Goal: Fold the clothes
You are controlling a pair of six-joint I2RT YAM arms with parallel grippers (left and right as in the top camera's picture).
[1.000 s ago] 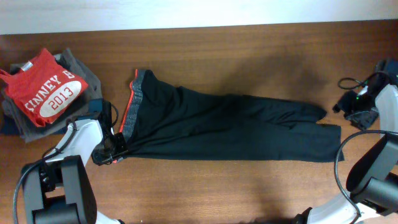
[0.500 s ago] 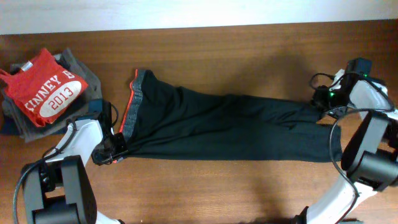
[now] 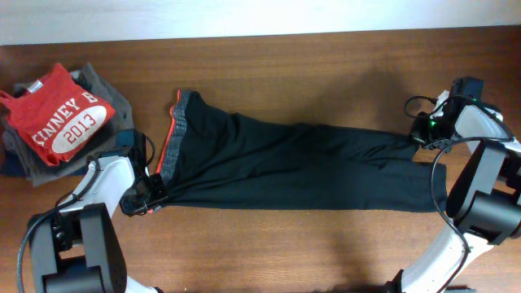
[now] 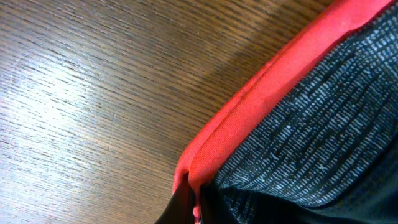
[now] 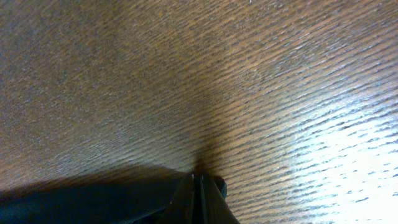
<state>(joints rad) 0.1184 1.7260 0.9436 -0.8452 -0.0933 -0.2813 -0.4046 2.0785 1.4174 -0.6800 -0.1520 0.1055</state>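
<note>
The clothes [image 3: 285, 163], long black trousers, lie flat across the table with the legs pointing right. Their grey waistband [image 3: 172, 138], edged in red-orange, is at the left. My left gripper [image 3: 153, 194] is at the waistband's near corner. In the left wrist view it [image 4: 196, 208] is shut on the red edge [image 4: 261, 106]. My right gripper [image 3: 421, 137] sits at the end of the far leg. In the right wrist view its jaws [image 5: 200, 186] are pressed together low on the wood, and black cloth [image 5: 87, 202] runs into them from the left.
A pile of folded garments topped by a red "2013" T-shirt [image 3: 61, 122] lies at the far left, close to my left arm. Bare wooden table [image 3: 285, 73] stretches behind the trousers. The table's back edge [image 3: 260, 37] meets a white wall.
My right arm swung in from the table's right edge to the end of the far trouser leg, and its jaws closed there. The left gripper and the trousers have not moved.
</note>
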